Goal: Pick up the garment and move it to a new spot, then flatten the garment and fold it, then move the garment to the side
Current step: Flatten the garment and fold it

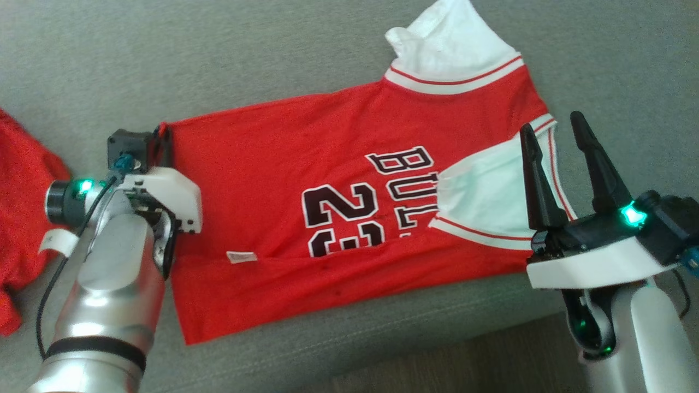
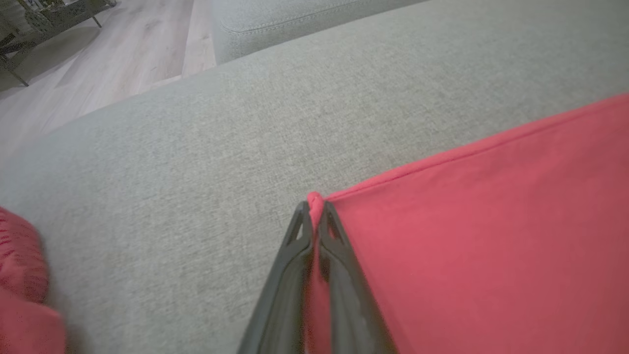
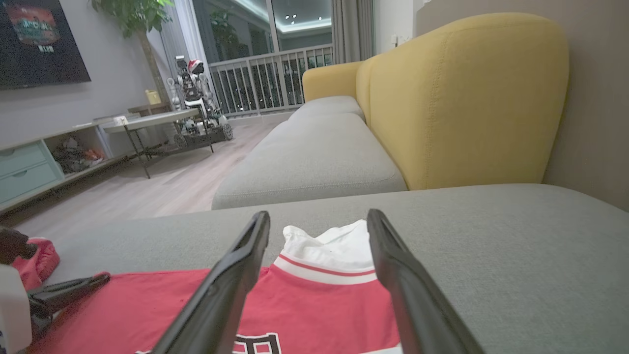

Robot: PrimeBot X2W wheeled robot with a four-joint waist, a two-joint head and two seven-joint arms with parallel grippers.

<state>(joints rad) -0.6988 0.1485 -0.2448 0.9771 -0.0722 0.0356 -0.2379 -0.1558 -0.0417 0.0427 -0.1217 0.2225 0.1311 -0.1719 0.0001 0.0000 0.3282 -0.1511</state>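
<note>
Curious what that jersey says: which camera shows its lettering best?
The head view: the jersey lies spread out, its black lettering plain to read. The right wrist view catches a sliver of it; the left wrist view, a plain red corner.

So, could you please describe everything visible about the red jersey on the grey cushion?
The red jersey looks like a thin knit, with white sleeves trimmed in red and white, black white-edged lettering, the number 23 and a small white tag. It lies spread mostly flat on the grey cushion, its near edge folded up over the number's lower part. The left gripper is shut on one hem corner; the open right gripper sits over the near sleeve, contact unclear.
</note>
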